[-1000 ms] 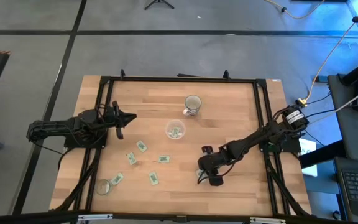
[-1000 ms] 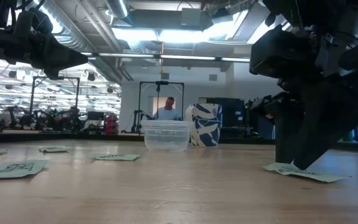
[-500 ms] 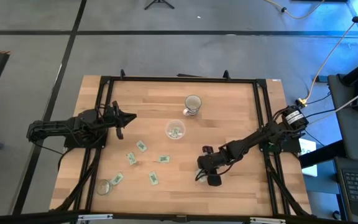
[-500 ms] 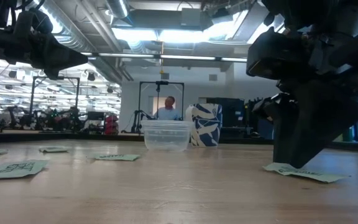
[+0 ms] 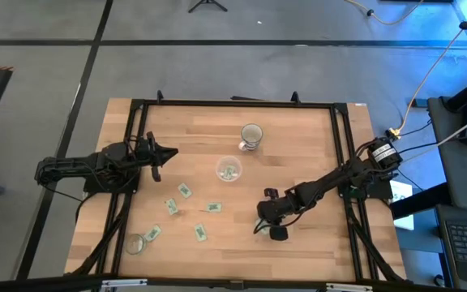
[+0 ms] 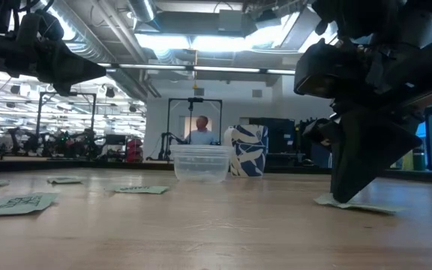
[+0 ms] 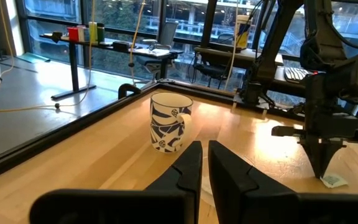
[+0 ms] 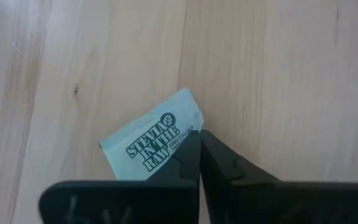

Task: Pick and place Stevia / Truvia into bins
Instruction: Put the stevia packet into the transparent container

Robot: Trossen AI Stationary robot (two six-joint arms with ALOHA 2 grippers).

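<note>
Right gripper fingers closed, pointing down.

Bright ceiling lights glare in the low view; sunlight gleams across the worktop; near fingers blur.

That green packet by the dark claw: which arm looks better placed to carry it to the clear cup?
The right. Its gripper is down on the packet, fingers closed at its edge. The left gripper waits by the table's left edge.

From above I see the cup mid-surface, the mug behind it, five sachets scattered left of and before it, and one sachet under my right pincer.
</note>
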